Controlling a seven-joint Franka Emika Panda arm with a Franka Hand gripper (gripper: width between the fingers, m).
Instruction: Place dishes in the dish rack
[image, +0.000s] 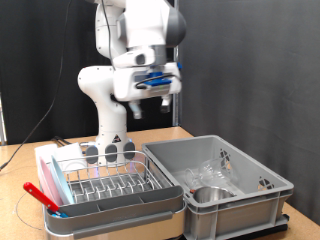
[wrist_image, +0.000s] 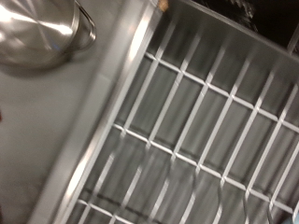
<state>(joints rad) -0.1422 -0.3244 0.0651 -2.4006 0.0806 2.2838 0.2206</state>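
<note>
My arm holds the hand (image: 160, 100) high, gripper open; below it, my wrist view shows the steel bowl (wrist_image: 37, 33) beside the dish rack.

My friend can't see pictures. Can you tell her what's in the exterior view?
A white robot arm holds its gripper high near a large grey crate with a steel bowl and clear glass pieces inside. Beside it, a wire dish rack sits in a grey tray.

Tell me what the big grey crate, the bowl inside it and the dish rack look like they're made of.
Grey crate: likely matte moulded plastic, with dull, even walls. Steel bowl: polished metal, with bright mirror-like reflections in the wrist view. Dish rack: thin silvery wire, probably metal, in a grey, apparently plastic tray.
</note>
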